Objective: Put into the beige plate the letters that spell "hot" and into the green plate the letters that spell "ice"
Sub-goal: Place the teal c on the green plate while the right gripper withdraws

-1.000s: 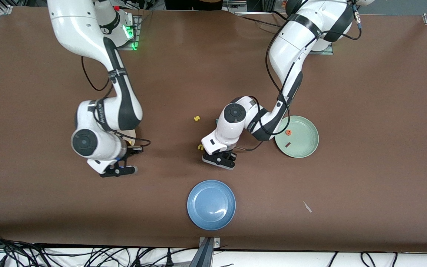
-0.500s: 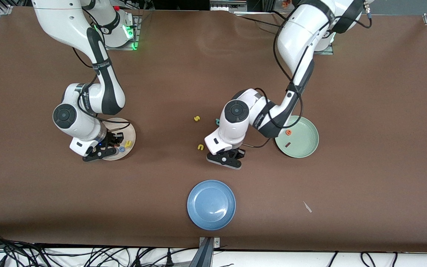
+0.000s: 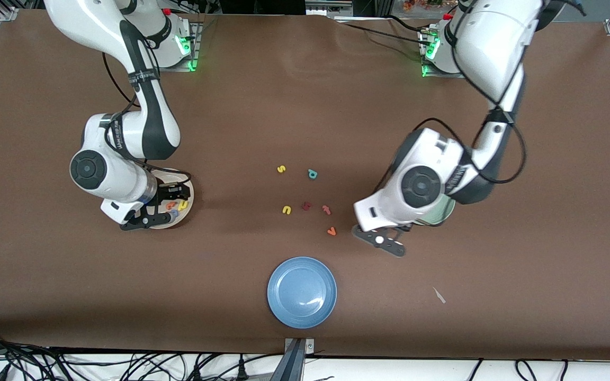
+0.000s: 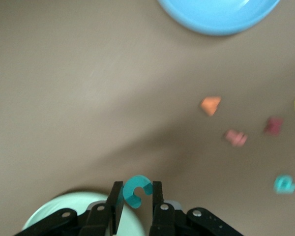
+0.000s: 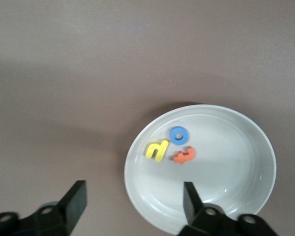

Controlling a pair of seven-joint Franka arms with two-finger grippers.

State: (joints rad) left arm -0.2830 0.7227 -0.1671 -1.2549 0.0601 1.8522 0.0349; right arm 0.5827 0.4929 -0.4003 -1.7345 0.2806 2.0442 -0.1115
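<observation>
Right gripper point(image 5: 132, 201), jaws now spread, has dropped the orange t point(image 5: 184, 155) into the beige plate point(image 5: 246, 142) — "hot" complete; left gripper point(image 4: 137, 204) carries the pinched teal c point(image 4: 136, 190) to the green plate point(image 4: 73, 204).

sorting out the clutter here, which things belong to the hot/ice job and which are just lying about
Job:
beige plate holding yellow h, blue o, orange t
teal c in left gripper
green plate
right gripper, open

Lying about:
blue plate
yellow s
yellow u
</observation>
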